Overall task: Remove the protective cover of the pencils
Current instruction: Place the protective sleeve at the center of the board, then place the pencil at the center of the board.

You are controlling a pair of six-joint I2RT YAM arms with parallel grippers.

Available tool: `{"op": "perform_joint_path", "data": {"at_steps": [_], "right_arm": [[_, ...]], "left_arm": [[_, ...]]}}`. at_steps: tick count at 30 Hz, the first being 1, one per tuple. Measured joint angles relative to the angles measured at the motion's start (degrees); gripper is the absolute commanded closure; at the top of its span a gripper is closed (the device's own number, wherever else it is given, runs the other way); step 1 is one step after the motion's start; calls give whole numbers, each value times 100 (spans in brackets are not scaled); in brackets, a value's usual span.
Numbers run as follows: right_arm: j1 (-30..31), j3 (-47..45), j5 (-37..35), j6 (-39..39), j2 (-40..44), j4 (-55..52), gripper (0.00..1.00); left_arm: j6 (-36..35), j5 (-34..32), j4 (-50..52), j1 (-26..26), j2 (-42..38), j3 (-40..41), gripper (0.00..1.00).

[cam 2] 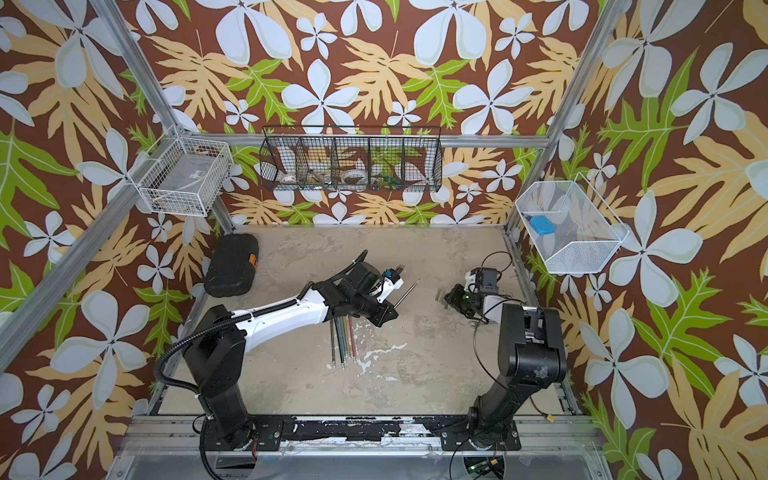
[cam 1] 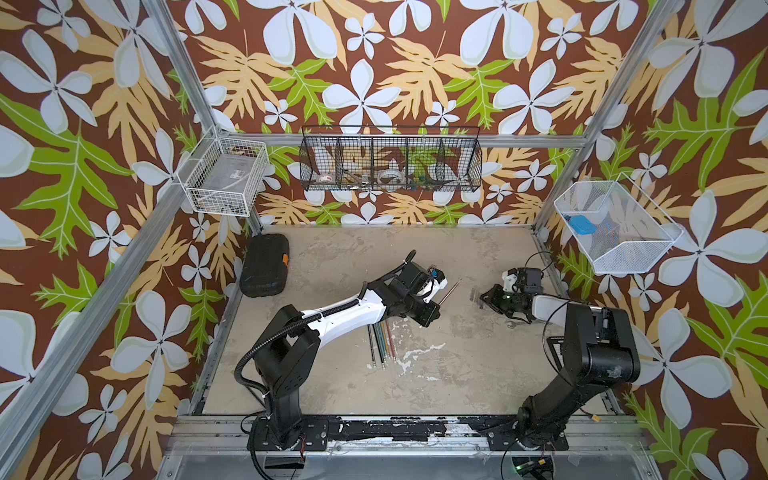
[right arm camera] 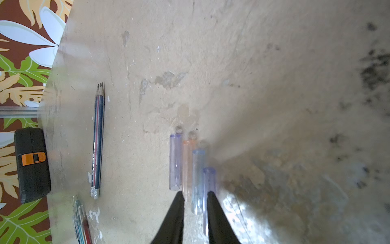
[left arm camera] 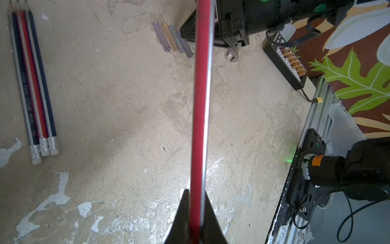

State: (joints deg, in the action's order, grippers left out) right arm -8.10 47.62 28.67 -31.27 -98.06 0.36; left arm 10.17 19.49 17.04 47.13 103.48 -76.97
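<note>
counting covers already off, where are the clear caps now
In the right wrist view the four clear caps lie side by side on the table, right at the tips of the right gripper, on the right arm's side.

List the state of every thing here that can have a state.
four clear covers: removed, lying side by side.
left gripper: shut on red pencil.
right gripper: open above the covers.
three pencils: uncovered, lying together.
pencil bundle: lying, covers apparently on.
black case: closed.
</note>
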Motion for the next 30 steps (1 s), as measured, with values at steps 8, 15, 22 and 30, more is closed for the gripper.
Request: {"op": "perform_joint_path", "data": {"at_steps": [8,15,22,30], "right_arm": [[0,-168,-22,0,605,-2,77],[9,-1034,4,52,2065,-28,77],[11,-1668,125,474,3637,-487,76],[11,-2107,133,754,4627,-855,76]], "left_arm": [[48,2,-39,-673,256,-13,100],[-44,-612,337,-942,1134,-876,100],[-328,-1394,1056,-1078,2524,-2549,100],[-590,-1912,1884,-1075,3842,-4426,100]]}}
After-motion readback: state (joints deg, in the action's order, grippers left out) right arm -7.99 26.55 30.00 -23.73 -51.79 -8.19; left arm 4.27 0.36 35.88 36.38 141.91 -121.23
